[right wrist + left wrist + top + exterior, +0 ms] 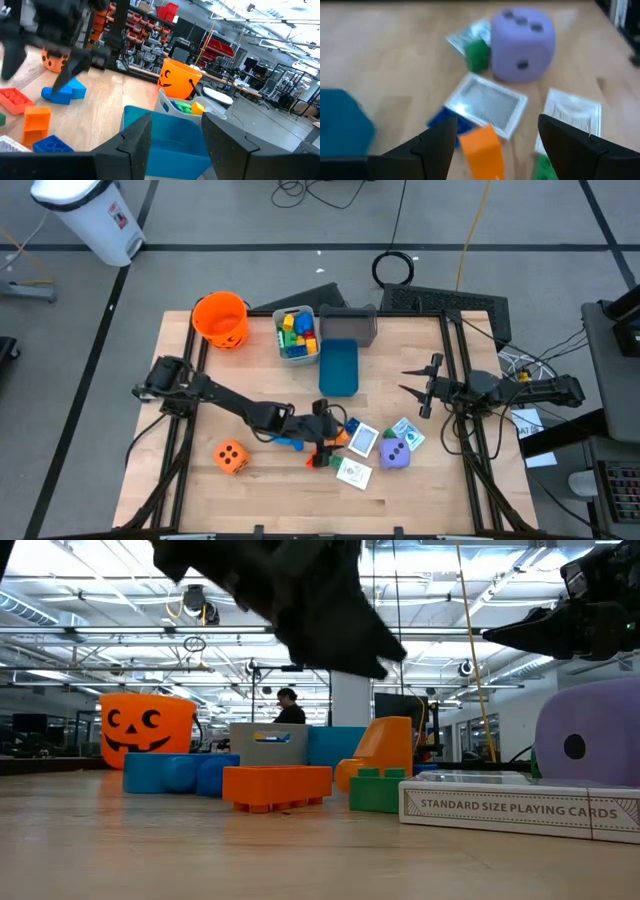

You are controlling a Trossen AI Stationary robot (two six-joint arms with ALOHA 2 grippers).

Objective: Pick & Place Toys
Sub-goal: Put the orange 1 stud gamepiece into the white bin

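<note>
My left gripper [330, 430] hangs open above a cluster of toys near the table's middle front. In its wrist view an orange block [482, 150] lies on the table below the gap between the fingers, beside a blue block [442, 120] and a picture card [487, 102]. The purple die [395, 455] and a green block [477, 55] sit beyond them, and another card [353, 471] lies closer to the front edge. The orange dotted die [231, 456] rests at the front left. My right gripper [415, 385] waits open at the table's right side.
The blue bin [338, 367] sits behind the toys. A grey bin [295, 333] with several blocks, another grey bin [350, 325] and the orange pumpkin bucket [220, 320] stand along the far edge. A playing-card box [520, 808] lies near the low camera.
</note>
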